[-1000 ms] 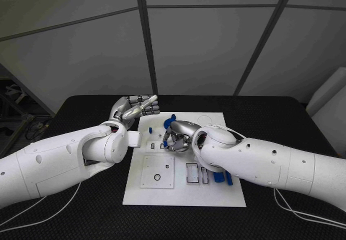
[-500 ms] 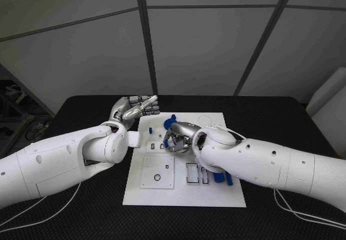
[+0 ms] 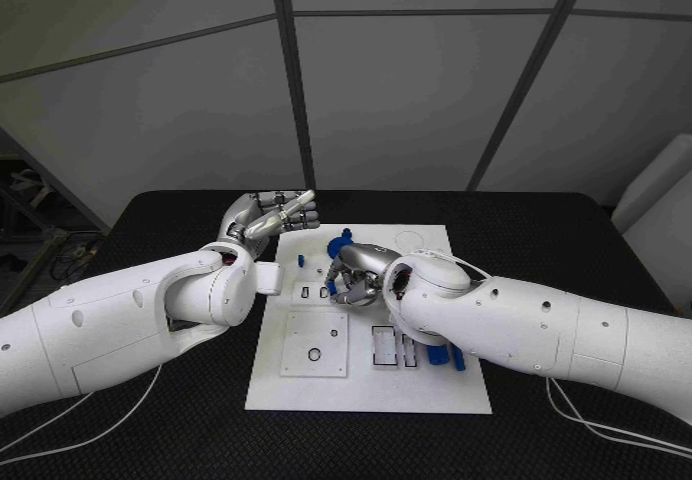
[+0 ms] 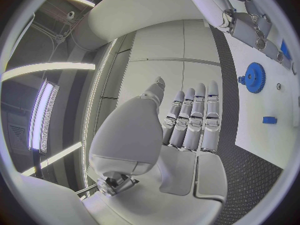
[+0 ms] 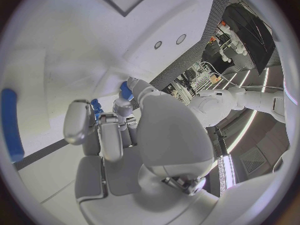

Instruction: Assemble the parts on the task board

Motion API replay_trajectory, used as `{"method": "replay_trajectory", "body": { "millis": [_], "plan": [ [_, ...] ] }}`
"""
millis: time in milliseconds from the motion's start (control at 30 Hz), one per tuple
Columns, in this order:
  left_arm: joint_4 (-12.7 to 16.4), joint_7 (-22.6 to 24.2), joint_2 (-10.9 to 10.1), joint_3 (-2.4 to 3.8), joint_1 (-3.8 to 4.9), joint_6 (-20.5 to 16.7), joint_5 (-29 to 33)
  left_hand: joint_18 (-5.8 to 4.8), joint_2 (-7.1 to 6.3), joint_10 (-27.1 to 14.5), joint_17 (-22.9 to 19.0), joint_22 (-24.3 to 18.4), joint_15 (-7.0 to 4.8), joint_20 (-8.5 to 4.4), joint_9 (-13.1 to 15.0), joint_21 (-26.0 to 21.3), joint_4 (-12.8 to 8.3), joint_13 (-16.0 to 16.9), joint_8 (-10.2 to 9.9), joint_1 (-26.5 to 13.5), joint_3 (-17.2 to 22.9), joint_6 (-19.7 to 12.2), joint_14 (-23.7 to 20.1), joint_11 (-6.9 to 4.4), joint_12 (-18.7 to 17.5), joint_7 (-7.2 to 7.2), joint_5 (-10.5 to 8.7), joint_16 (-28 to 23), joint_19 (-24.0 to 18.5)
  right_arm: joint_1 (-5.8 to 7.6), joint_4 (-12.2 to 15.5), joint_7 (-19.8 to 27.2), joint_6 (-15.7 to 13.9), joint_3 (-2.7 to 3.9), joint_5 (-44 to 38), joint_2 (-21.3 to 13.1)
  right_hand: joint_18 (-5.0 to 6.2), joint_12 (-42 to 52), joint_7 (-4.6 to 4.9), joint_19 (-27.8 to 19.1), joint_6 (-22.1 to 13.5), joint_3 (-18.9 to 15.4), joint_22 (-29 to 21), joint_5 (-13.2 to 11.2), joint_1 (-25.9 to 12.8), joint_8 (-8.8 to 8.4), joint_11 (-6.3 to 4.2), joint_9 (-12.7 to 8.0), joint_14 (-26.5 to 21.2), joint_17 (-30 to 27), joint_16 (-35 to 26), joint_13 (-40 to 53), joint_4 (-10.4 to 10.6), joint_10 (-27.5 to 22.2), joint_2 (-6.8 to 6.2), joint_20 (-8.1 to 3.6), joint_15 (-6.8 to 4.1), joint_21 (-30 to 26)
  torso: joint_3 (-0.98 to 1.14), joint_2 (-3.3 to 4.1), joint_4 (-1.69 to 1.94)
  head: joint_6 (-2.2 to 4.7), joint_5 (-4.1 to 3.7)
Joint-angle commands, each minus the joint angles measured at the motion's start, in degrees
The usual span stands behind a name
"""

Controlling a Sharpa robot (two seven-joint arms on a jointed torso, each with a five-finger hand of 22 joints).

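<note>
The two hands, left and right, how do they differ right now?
The left hand hangs beyond the task board's far left corner with fingers straight and together, holding nothing; the right hand is over the board, fingers curled around a small blue part. The left palm shows bare; the right is bent downward. Both are silver on white arms.

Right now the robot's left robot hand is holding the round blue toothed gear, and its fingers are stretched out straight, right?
Not quite. The left robot hand holds nothing: the left wrist view shows its fingers stretched out straight and bare, as you said, while the round blue toothed gear lies apart from it on the white task board.
</note>
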Motion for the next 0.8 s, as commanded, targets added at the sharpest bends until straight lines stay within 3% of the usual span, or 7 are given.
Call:
{"method": "replay_trajectory", "body": {
  "millis": [33,467,733,800],
  "plan": [
    [0.02,0.26,0.05,0.05,0.1,0.64,-0.45,-1.08,0.44,0.09,-0.06,-0.06,0.47,0.02,-0.02,-0.31,-0.3,-0.03,-0.33,-0.05,-0.16,0.14,-0.05,0.25,-0.35,0.23,-0.14,-0.15,0.47,0.07,-0.01,-0.08,0.04,-0.01,-0.34,0.06,-0.35,-0.26,0.13,-0.09,-0.71,0.14,-0.1,-0.52,-0.36,-0.39,0.07,-0.1,4.64,9.28,0.21,-0.21,0.09,-0.52,-0.39,0.6,0.45,-0.22,-0.03,0.0,0.02,0.02,0.02],
    [-0.02,0.19,0.06,0.05,0.1,0.69,-0.45,-1.08,0.44,0.09,-0.06,-0.06,0.47,0.02,-0.02,-0.31,-0.3,-0.03,-0.33,-0.05,-0.16,0.14,-0.05,0.25,-0.35,0.23,-0.14,-0.15,0.47,0.07,0.0,0.11,-1.65,-0.01,-0.36,0.1,-0.15,-3.12,0.79,-0.87,-4.05,-0.34,-1.02,-2.13,-0.97,-1.44,0.74,-0.11,4.54,9.02,0.1,-4.07,0.43,-4.5,-1.21,1.21,1.06,-0.8,0.01,0.01,0.0,0.1,0.05],
    [-0.19,-0.33,0.03,0.05,0.1,0.54,-1.14,-1.08,0.44,0.15,-0.07,-0.11,0.48,0.03,-0.02,-0.37,-0.42,-0.02,-0.44,-0.09,-0.17,0.19,-0.03,0.22,-0.43,0.14,-0.14,-0.3,0.49,0.0,0.81,2.81,-6.09,0.0,-0.08,-0.56,-0.01,-3.52,1.21,-1.41,-5.97,-1.4,-1.64,-2.28,-1.33,-1.66,1.18,-0.04,4.33,8.39,-0.18,-5.04,0.95,-5.53,-2.21,1.58,1.45,-1.18,0.04,-0.01,-0.01,0.31,-0.01],
    [-0.33,-0.74,-0.03,0.05,0.1,0.43,-1.68,-1.03,0.41,0.76,-0.04,-0.16,0.36,-0.01,0.01,-0.39,-0.51,0.06,-0.45,-0.29,-0.25,0.47,0.14,-0.04,-0.29,-0.24,-0.14,-0.4,0.61,-0.02,1.34,4.55,-7.41,0.0,0.52,-1.23,0.17,-3.27,1.28,-2.08,-6.33,-2.26,-2.51,-0.88,-1.49,-1.43,1.27,0.05,4.06,7.48,-0.57,-5.03,1.24,-5.56,-2.62,1.71,1.54,-1.68,0.05,-0.08,-0.03,0.32,0.07]
  ]
}}
